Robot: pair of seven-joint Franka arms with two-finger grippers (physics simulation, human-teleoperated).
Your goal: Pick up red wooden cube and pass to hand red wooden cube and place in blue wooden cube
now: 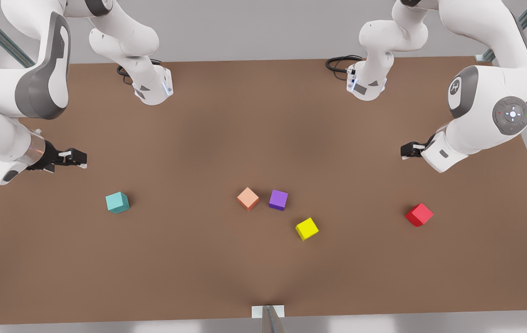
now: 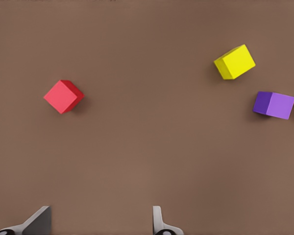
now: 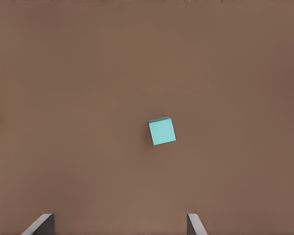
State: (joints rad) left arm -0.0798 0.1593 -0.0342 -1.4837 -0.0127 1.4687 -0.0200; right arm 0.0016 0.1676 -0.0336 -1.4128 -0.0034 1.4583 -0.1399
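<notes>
Left gripper (image 1: 404, 151) above the red wooden cube (image 1: 419, 214), fingers spread wide, empty. Right gripper (image 1: 80, 158), equally spread and empty, hangs above the blue wooden cube (image 1: 117, 202).

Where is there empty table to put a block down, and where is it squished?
Bare table lies between the blue wooden cube and the salmon cube, and between the yellow cube and the red wooden cube. It is crowded mid-table, where salmon, purple cube and yellow cluster.
</notes>
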